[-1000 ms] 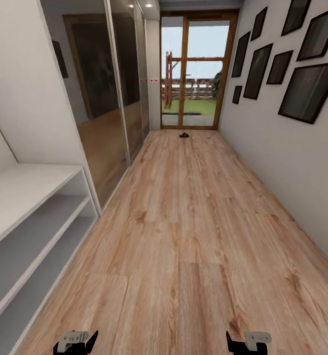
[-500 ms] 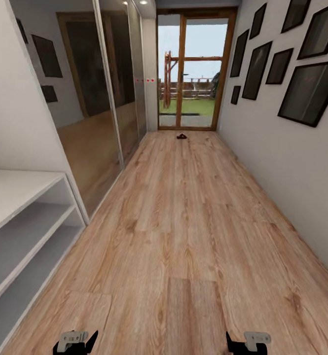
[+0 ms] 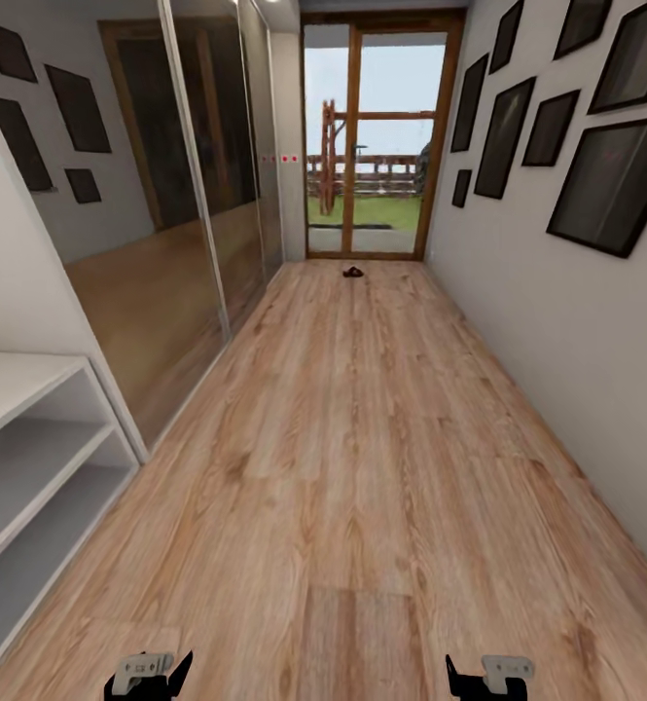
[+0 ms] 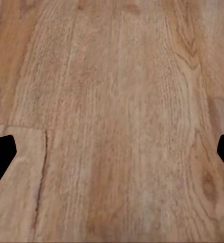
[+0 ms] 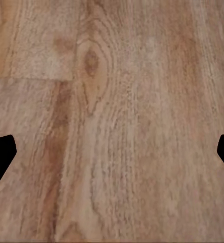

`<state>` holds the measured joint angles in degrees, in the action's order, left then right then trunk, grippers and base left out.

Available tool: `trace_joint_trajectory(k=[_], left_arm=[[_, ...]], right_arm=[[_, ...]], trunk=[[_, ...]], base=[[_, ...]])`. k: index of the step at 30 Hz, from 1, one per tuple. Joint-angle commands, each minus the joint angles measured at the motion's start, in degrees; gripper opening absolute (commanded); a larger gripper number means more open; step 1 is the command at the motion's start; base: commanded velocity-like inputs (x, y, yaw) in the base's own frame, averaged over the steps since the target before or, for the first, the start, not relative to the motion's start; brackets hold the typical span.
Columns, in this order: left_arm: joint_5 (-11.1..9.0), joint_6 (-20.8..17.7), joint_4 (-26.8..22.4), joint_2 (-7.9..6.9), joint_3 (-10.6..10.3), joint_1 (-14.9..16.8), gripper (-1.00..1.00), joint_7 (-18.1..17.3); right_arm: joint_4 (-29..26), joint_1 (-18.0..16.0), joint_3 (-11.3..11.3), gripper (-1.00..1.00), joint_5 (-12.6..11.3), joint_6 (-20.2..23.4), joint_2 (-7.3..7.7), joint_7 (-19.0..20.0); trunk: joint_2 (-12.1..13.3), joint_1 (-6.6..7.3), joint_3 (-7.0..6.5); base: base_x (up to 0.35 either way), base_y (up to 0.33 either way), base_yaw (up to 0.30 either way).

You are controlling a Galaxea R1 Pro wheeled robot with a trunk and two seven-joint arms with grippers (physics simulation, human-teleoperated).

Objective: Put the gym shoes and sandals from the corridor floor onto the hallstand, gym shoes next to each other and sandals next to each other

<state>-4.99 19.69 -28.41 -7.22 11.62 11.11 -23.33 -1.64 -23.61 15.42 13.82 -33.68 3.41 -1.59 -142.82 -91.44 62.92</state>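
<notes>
small dark shoe-like thing (image 3: 352, 273) on floor (image 3: 362, 438) by glass door (image 3: 367, 146), far ahead of both jaws; too small to name. white shelf unit (image 3: 31, 458) ahead-left of left jaws (image 3: 148, 674). left and right jaws (image 3: 486, 676) spread wide, empty, over bare planks.

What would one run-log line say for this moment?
left tool: open, empty | right tool: open, empty | small dark item: on light brown wood-plank floor, by far glass door

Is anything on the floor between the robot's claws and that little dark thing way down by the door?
Nothing visible. Only bare corridor floor lies between the claws and the small dark thing, likely a sandal, near the glass door.
</notes>
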Motion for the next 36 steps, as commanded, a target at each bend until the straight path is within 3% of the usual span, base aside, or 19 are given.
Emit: trace_joint_trajectory(k=[1,36], left_arm=[[-0.5,-0.1,0.0,0.01,0.2,0.0,1.0,-0.6],[-0.3,-0.1,0.1,0.01,0.1,0.0,1.0,-0.6]], right_arm=[[0.1,0.0,0.4,1.0,0.6,-0.2,0.0,-0.2],[0.1,0.0,0.4,1.0,0.6,-0.2,0.0,-0.2]], trunk=[[0.0,-0.02,0.05],[0.0,-0.02,0.05]], base=[[0.286,-0.205,0.0],[0.286,-0.205,0.0]])
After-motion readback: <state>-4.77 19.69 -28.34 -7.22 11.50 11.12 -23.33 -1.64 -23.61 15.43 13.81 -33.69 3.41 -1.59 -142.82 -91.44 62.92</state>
